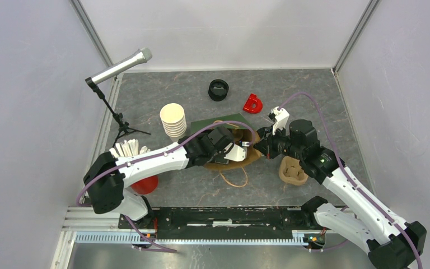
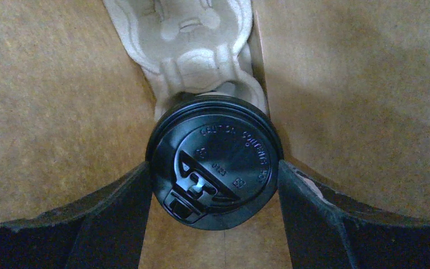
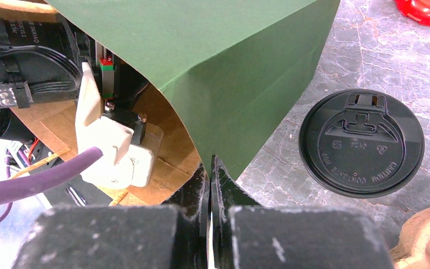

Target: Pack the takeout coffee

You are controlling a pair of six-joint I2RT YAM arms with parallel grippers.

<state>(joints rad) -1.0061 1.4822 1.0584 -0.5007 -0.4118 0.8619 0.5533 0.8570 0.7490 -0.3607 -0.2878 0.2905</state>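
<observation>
Gray table (image 1: pixel 190 95) carried a bag (image 1: pixel 224 119). Left gripper (image 2: pixel 214 168) inside grasped a lidded cup (image 2: pixel 213 148); right gripper (image 3: pixel 210 168) pinched the bag's rim.

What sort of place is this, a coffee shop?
More likely a robot test cell staged as one: bare grey walls box in the table, with a microphone on a stand and robot arms at a paper bag.

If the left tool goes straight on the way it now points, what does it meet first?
Probably the pulp cup carrier inside the bag, just beyond the lidded cup between its fingers.
</observation>
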